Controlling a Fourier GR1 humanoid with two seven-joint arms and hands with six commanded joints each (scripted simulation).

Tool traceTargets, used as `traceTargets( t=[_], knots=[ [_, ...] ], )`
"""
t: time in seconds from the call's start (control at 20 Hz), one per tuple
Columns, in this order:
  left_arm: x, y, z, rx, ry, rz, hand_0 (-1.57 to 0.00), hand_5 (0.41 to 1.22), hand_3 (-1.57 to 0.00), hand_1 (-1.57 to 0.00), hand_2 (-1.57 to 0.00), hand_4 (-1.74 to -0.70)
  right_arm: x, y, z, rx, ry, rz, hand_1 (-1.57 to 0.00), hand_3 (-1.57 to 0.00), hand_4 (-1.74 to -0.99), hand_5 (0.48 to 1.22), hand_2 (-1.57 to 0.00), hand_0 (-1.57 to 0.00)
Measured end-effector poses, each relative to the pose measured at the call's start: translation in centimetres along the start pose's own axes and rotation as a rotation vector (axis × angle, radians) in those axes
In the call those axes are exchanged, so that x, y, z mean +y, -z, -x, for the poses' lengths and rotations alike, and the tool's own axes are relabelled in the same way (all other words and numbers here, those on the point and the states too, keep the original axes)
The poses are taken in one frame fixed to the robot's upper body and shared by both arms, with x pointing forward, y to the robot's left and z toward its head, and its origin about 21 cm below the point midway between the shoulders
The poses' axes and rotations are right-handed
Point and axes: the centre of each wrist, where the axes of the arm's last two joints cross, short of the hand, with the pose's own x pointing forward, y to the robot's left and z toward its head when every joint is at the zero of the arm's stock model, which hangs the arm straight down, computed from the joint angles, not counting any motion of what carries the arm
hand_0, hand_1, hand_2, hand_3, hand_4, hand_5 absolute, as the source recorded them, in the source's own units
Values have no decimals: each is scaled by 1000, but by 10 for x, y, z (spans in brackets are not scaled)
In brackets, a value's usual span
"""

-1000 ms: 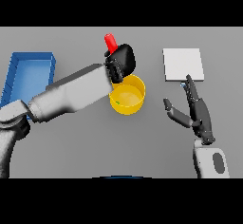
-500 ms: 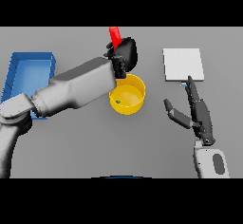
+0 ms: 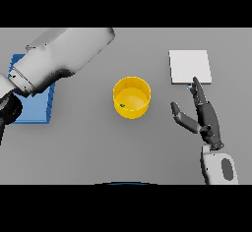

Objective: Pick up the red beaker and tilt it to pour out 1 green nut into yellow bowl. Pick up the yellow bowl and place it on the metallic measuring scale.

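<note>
Take the yellow bowl (image 3: 131,97) as your reference. A green nut (image 3: 122,105) lies inside it at its left side, so judge the pour done — the bowl transfer is the step in hand. The red beaker is out of view. The left hand is out of view too; only its arm (image 3: 61,59) shows, up and left of the bowl. Your right hand (image 3: 204,119) waits right of the bowl, fingers straight, holding nothing. Next, close a hand on the rim and carry the bowl to the metallic measuring scale (image 3: 190,67) — up and right.
</note>
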Motion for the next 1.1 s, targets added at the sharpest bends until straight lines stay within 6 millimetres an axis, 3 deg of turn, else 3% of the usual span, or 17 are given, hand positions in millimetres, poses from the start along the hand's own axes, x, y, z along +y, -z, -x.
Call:
traceTargets(
  t=[0.05, 0.1, 0.15, 0.2, 0.3, 0.4, 0.7, 0.95, 1.1],
  knots=[
    [3, -4, 31, 78, -60, 4, -1571, 1213, -1424, -1492, -1487, -1553, 2, 1, 1, 11, 1, -5, 1, 1, -1266, 639, 1, 1],
    [0, -6, 50, 132, -126, 23, -1571, 1214, -1453, -1508, -1504, -1537, 1, 2, 0, 5, -5, -5, 1, 1, -1274, 642, 1, 1],
    [-3, -6, 59, 143, -168, 26, -1571, 1216, -1477, -1520, -1517, -1578, 3, 2, 2, 7, -2, -18, 1, 1, -1281, 644, 1, 1],
    [-14, -11, 81, 203, -283, 52, -1571, 1217, -1445, -1530, -1528, -1611, 1, 3, 1, 4, -7, -16, 1, 1, -1292, 645, 1, 1],
    [-54, -26, 125, 338, -582, 104, -1571, 1218, -1453, -1545, -1544, -1658, -1, 3, 0, -7, -19, -24, 1, 1, -1306, 651, 1, 1],
    [-96, -37, 143, 429, -810, 134, -1571, 1219, -1418, -1554, -1553, -1688, 2, 8, -3, -23, -21, -35, 1, 1, -1312, 653, 1, 1],
    [-184, -67, 150, 685, -1180, 125, -1571, 1221, -1406, -1567, -1566, -1727, 8, 12, 1, -16, -40, -50, 1, 1, -1286, 649, 1, 1],
    [-250, -82, 114, 863, -1371, 257, -1571, 1221, -1503, -1570, -1569, -1736, 9, 10, 1, -14, -26, -55, 1, 1, -1285, 663, 1, 1],
    [-285, -93, 84, 946, -1491, 331, -1571, 1221, -1418, -1570, -1570, -1739, 8, 8, 1, -23, -36, -55, 1, 1, -1307, 677, 1, 1]
  ],
)
